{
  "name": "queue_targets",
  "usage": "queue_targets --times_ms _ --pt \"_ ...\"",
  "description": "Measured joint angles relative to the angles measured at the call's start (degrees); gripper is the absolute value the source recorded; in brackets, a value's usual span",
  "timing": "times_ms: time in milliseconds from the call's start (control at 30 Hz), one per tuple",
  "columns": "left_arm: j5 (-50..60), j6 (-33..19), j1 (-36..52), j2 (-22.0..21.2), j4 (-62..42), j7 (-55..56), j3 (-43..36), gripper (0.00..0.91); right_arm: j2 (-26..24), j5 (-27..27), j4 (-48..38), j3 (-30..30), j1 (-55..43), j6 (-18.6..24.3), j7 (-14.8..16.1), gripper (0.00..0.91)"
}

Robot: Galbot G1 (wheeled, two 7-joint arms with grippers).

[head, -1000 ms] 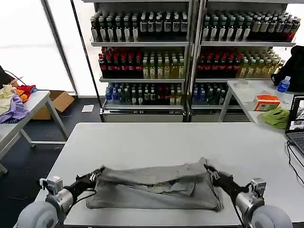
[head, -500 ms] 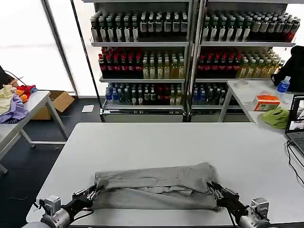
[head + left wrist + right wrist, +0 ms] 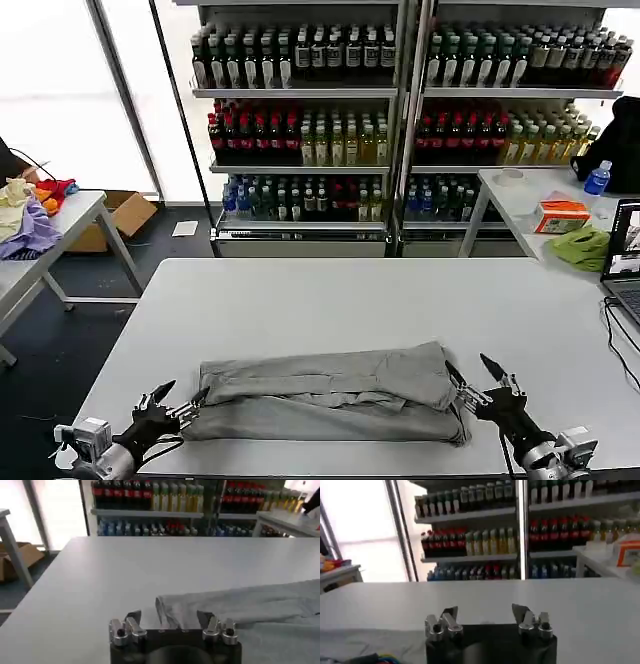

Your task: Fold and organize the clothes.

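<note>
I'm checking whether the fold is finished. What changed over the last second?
Both hands carried the far edge of the grey shirt toward the robot, folding it into a narrower band, then let go. The left hand and right hand now sit open just off the shirt's ends. The table and the rest of the scene stayed as they were.

A white tabletop [image 3: 330, 300] fills the lower frame. Behind it, metal shelves [image 3: 400, 120] of bottled drinks span the upper centre and right. Bright windows [image 3: 60, 90] glow upper left, above a cardboard box [image 3: 125, 215] on the dark floor [image 3: 60, 340].
</note>
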State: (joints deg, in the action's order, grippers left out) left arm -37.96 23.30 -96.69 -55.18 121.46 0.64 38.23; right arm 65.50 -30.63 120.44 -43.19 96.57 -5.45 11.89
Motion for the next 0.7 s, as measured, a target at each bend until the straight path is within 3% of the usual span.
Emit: queue_targets --times_ms 333,400,433,467,500,633,700 --pt "4.12 -1.72 2.56 -6.86 -2.64 1.49 -2.84 0.907 1.12 0.71 -4.82 -0.83 -0.03 7.89 1.58 0.907" --pt "4.82 -1.8 3.1 -8.13 -3.23 1.56 -3.35 0.836 1.1 0.77 -5.11 -0.97 0.08 8.7 1.7 0.907" --pt "5.13 -1.82 3.3 -8.67 -3.49 1.54 -3.62 0.605 1.05 0.78 -5.19 -1.05 0.16 9.14 1.78 0.907" --pt "5.47 -1.83 3.53 -9.21 -3.74 1.5 -3.85 0.494 1.01 0.78 -5.27 -1.13 0.22 9.49 1.86 0.907" --pt "5.87 -1.87 3.84 -9.73 -4.08 1.39 -4.17 0.272 1.0 0.75 -5.31 -1.24 0.29 9.79 1.88 0.907" --pt "7.04 -1.88 4.62 -11.12 -5.39 1.2 -5.21 0.01 0.98 0.48 -5.6 -1.63 0.54 10.68 2.15 0.907" --pt "7.72 -2.04 4.95 -11.54 -5.95 0.94 -5.52 0.01 0.96 0.42 -5.69 -1.81 0.69 11.11 2.36 0.907"
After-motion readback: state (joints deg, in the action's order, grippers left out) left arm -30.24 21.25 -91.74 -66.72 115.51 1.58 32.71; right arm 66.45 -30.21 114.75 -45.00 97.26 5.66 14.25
